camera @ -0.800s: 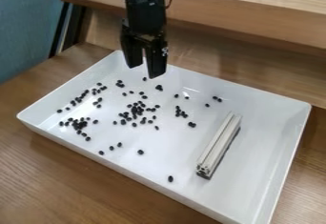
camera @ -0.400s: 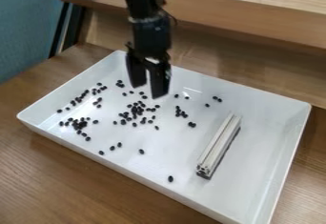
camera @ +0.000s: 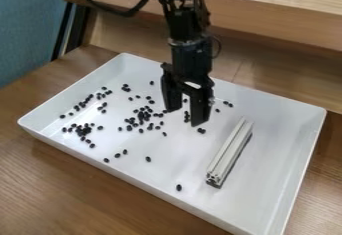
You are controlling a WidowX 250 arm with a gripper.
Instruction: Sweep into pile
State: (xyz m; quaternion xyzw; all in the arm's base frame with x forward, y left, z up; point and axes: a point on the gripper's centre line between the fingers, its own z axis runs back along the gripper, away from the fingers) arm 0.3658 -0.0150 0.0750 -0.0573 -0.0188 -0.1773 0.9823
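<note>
Camera view: a white tray (camera: 143, 176) spans the middle of the frame on a wooden table (camera: 50, 189).
Gripper (camera: 185, 116): just above centre of frame, over the tray, fingertips pointing down; arm enters from the top edge.
Fingers: parted, a plain gap between them, nothing held.
Beans (camera: 141, 115): small, black, scattered loose in the tray, mostly left of centre in the frame; not in one pile.
Densest groups: one near the centre, left of the gripper; one at left of frame, near the tray's left side; a loose string of beans runs above that one.
Outliers: a few beside the gripper's fingers; a few right of it; three in a short slanted row below the left group; one below centre; one alone at lower centre.
Bar (camera: 230, 151): pale, grooved, lying in the tray right of centre, slanted, upper end toward the right; apart from the gripper.
Surroundings: wooden ledge (camera: 267, 23) across the top; blue fabric (camera: 27, 29) at upper left.
</note>
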